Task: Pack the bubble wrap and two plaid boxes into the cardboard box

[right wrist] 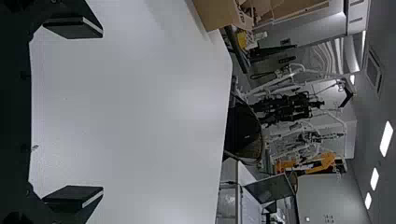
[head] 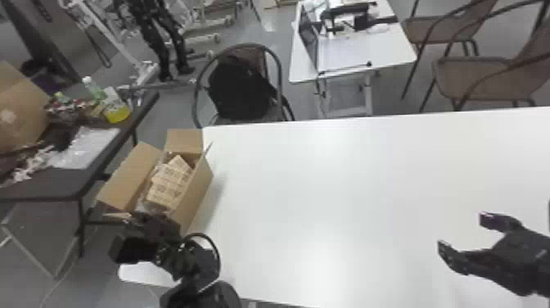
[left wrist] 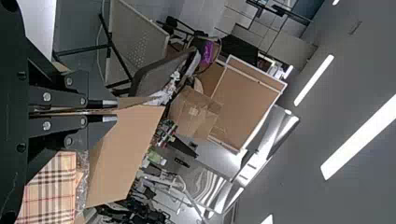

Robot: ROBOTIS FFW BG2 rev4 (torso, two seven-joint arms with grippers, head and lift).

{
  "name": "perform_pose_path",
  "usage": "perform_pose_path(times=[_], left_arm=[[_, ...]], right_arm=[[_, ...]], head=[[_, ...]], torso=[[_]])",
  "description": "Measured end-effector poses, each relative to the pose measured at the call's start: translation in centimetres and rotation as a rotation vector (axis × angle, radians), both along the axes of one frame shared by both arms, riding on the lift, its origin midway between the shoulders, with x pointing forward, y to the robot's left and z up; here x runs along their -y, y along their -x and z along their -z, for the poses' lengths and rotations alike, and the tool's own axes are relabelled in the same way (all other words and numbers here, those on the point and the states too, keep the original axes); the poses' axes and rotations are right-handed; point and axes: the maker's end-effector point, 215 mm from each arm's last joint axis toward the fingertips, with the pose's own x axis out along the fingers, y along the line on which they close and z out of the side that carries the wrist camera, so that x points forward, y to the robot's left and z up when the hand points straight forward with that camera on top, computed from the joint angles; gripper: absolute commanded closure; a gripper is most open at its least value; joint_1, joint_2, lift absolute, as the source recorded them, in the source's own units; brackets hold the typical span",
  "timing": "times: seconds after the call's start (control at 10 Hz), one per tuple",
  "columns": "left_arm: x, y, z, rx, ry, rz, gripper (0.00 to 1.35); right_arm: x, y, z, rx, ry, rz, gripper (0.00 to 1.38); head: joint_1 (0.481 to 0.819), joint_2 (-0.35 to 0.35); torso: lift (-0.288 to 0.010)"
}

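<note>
The cardboard box [head: 197, 189] is at the left end of the white table [head: 348, 176], with the plaid boxes [head: 163, 193] and the bubble wrap [left wrist: 83, 179] already inside it. The left gripper [left wrist: 109, 111] is at the cardboard box's near end, its fingers together and seemingly clamped on the thin edge of the near flap [left wrist: 131, 100]. The right gripper [head: 464, 232] is over the table, well to the right of the cardboard box, its fingers wide apart.

The main risk is a sideways pull on that pinched edge: the cardboard box sits right at the table's left edge, so a hard tug could drag it over, or crease the flap. A grip on such a thin edge might also slip, letting the flap spring back up. The plaid box farther in looks tilted, and if it sits too high it could keep the flaps from folding flat; loose bubble wrap along the side wall could snag under them.

The cardboard box opens upward, flaps spread. Its long axis runs away from the robot, the far end slanting a little rightward.
</note>
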Motion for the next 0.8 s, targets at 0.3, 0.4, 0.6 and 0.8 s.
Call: perform_pose_path(times=[0.3, 0.4, 0.6, 0.8], left_arm=[[2.6, -2.7, -0.2, 0.030, 0.002, 0.109, 0.38], [4.0, -3.1, -0.8, 0.051, -0.025, 0.151, 0.28], [7.1, -2.9, -5.3, 0.131, -0.149, 0.259, 0.25], [13.9, -2.0, -10.6, 0.167, -0.328, 0.471, 0.26]], right_arm=[[-0.3, 0.2, 0.5, -0.014, -0.001, -0.004, 0.11], [-0.3, 0.4, 0.8, -0.022, -0.005, 0.000, 0.11], [0.6, 0.4, 0.6, -0.003, 0.007, 0.027, 0.11], [3.8, -0.1, -0.8, 0.111, 0.029, 0.145, 0.11]], head=[[0.695, 0.350], [0.695, 0.350], [0.695, 0.350], [0.695, 0.350]], torso=[[-0.087], [-0.087], [-0.087], [-0.087]])
